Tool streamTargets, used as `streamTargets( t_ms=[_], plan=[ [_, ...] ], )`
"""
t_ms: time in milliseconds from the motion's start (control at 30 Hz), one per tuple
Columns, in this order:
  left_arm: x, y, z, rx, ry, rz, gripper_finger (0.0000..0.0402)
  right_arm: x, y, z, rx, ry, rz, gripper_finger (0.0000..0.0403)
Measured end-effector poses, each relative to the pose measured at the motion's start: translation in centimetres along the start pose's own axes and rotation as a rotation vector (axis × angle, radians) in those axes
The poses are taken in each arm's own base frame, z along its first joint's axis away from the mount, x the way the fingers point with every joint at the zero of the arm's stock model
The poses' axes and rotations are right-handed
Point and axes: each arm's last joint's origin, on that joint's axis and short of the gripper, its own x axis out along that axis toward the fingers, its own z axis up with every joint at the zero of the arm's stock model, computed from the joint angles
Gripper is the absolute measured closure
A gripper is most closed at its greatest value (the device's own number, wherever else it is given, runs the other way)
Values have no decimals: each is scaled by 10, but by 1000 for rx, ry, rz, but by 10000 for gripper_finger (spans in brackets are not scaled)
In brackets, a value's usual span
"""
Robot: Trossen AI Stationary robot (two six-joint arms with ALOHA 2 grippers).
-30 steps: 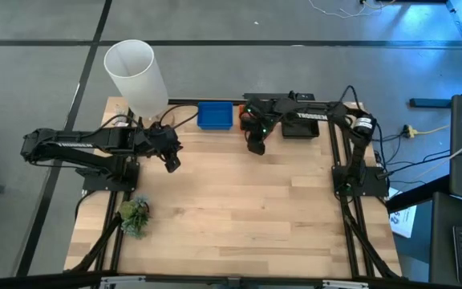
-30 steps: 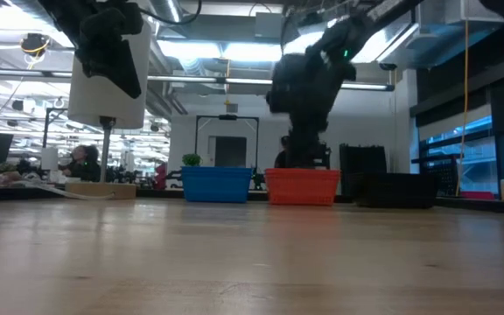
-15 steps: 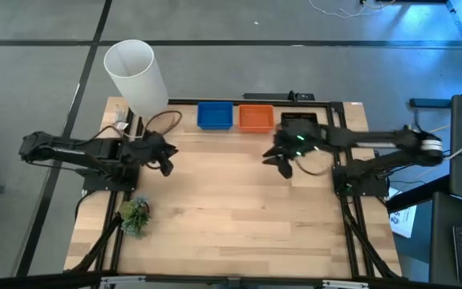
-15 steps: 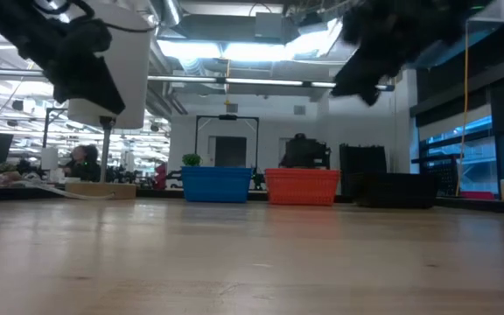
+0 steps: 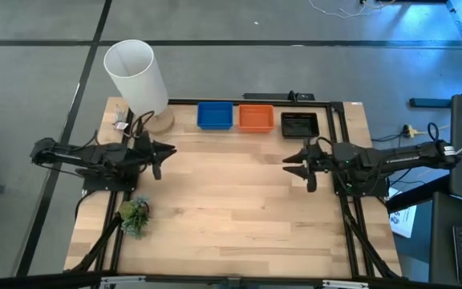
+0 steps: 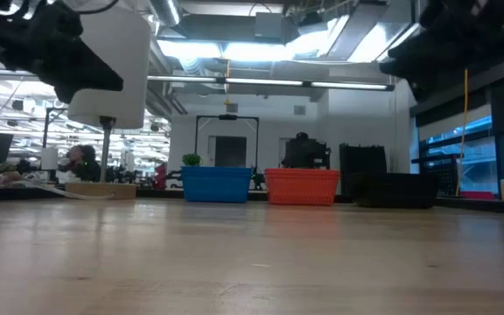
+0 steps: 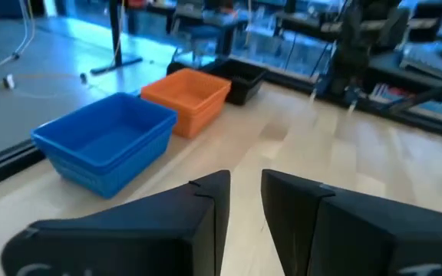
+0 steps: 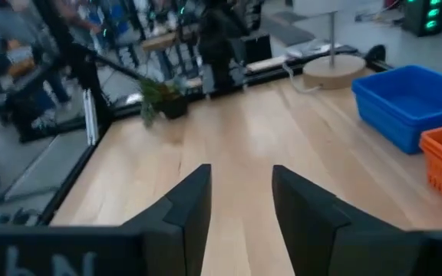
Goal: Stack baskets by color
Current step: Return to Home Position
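- The baskets look light, thin-walled and a little springy. I judge that a pinch over one rim wall would hold best.
- They stand in a row along the far edge of the table: blue stack, orange stack, black stack.
- The left gripper hovers over the table's left side, fingers slightly parted, empty.
- The right gripper hovers nearer the black stack, fingers parted, empty.

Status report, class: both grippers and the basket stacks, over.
Left gripper open, empty. Right gripper open, empty. Far edge: blue stack, orange stack, black stack, side by side. Grippers clear of them.
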Motion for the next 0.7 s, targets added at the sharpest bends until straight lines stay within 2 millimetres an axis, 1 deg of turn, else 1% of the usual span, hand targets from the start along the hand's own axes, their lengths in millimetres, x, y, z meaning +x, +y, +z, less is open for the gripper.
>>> streamTargets(
  t_ms=[167, 300, 400, 467, 567, 700],
  plan=[
    [-6, 6, -8, -26, -60, -21, 333, -10, -3, -16, 18, -89, 30, 264],
    [-11, 7, -9, 4, -109, -108, 333, -16, -4, -24, 19, -115, 47, 264],
    [-10, 5, -10, 52, -109, -181, 333, -19, -6, -30, 23, -127, 36, 264],
    [-10, 4, -9, 54, -115, -209, 333, -20, -8, -35, 41, -127, 34, 264],
    [-8, 4, -14, 54, -97, -217, 333, -21, -11, -43, 71, -129, 31, 264],
    [-5, 5, -21, 9, -74, -219, 333, -21, -14, -54, 79, -148, 37, 264]
  ],
)
